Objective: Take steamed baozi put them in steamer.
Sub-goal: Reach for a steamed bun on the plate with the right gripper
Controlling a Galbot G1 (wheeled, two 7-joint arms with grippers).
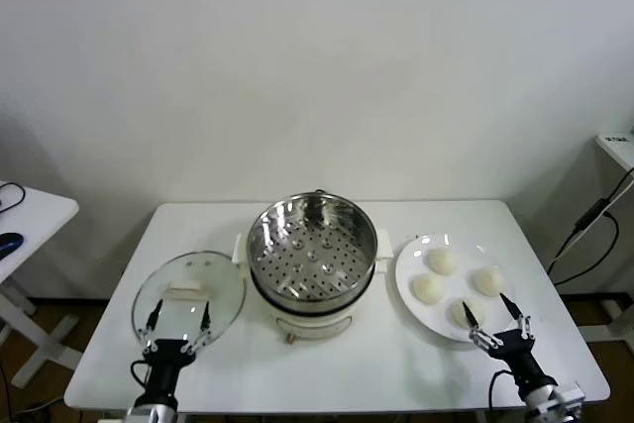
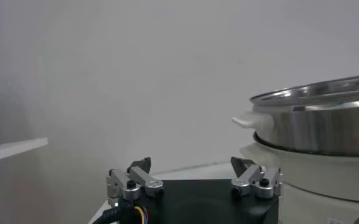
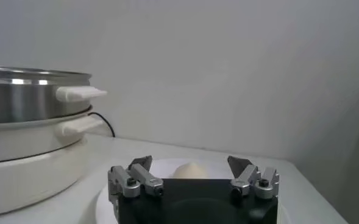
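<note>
Nearest to us were our two grippers at the near edge of the white table [image 1: 327,373]: the left gripper [image 1: 178,322] hovered with fingers spread apart and holding nothing over the near rim of the glass lid [image 1: 188,289], and the right gripper [image 1: 495,319] sat equally released, with nothing between its fingers, at the near edge of the white plate [image 1: 411,289]. On that plate lay the four steamed baozi [image 1: 443,262], near one another; the nearest one rose between our right fingers [image 3: 136,165] in the right wrist view. At the table's middle stood the steamer [image 1: 312,250], its perforated tray bare, its handles sticking out sideways between lid and plate. We saw bare tabletop in front of the steamer and behind it up to a plain white wall [image 1: 317,66]. Another small table [image 1: 30,210] stood to the left, and cables [image 1: 584,230] hung to the right.
</note>
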